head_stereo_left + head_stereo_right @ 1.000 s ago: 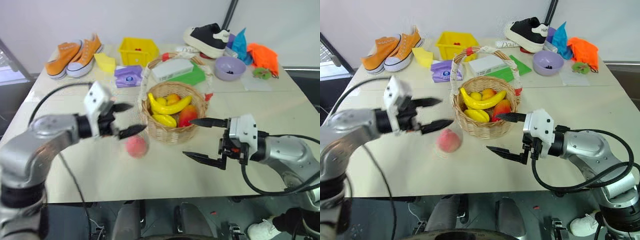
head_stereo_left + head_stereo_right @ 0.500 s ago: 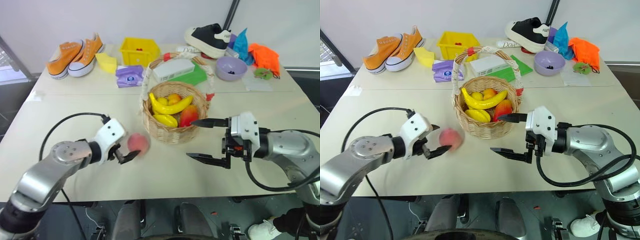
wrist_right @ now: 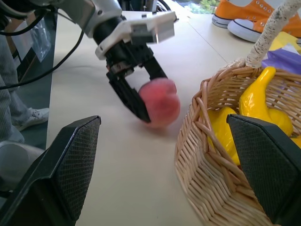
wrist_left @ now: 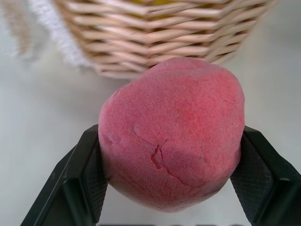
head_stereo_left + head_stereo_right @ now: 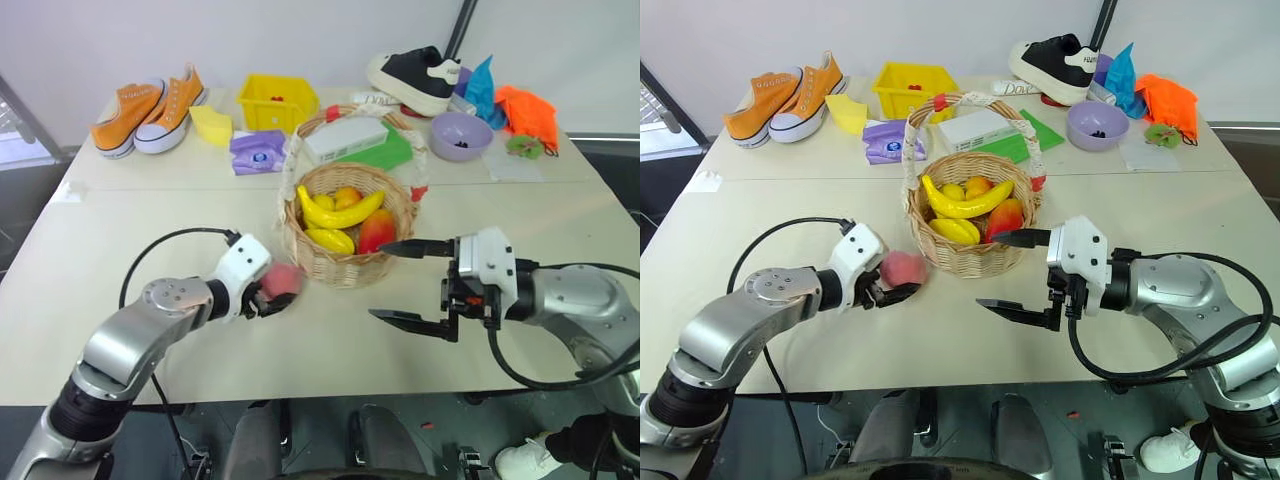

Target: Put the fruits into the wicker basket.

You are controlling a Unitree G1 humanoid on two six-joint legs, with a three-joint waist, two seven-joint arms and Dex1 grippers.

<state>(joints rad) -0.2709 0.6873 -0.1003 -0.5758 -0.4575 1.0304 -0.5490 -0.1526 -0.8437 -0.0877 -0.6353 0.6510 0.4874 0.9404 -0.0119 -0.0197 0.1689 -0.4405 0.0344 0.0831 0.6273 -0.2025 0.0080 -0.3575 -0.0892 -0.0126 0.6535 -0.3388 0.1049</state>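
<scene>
Nearest to me, the left gripper (image 5: 890,291) is pinching the pink peach (image 5: 903,268) between its two black fingers (image 4: 77,181), one pad pressed against each side of the fruit. The peach is sitting low over the pale table (image 5: 770,210), just beside the outer wall of the wicker basket (image 5: 970,258); whether it is touching the tabletop I cannot tell. A black cable (image 5: 780,235) is looping over that arm.

Across from it, the right gripper (image 5: 1010,272) is hanging with its jaws spread wide and nothing between them, one finger reaching toward the basket's near side, the other lower over bare table.

The basket is standing upright in the middle of the table with its pale arched handle (image 5: 940,105) rising over it. Inside, the long yellow banana (image 5: 965,203) is lying across the top, with smaller yellow fruit (image 5: 955,230) under it and a red-orange fruit (image 5: 1006,216) against the right-hand wall.

Farther back, a white box (image 5: 975,128) is resting on something green (image 5: 1025,140) just behind the basket, and a purple packet (image 5: 885,140) is lying to its left. Along the far edge, a pair of orange sneakers (image 5: 790,95), a yellow plastic bin (image 5: 912,88), a black shoe (image 5: 1055,62), a purple bowl (image 5: 1097,124) and an orange cloth (image 5: 1168,105) are sitting in a row.
</scene>
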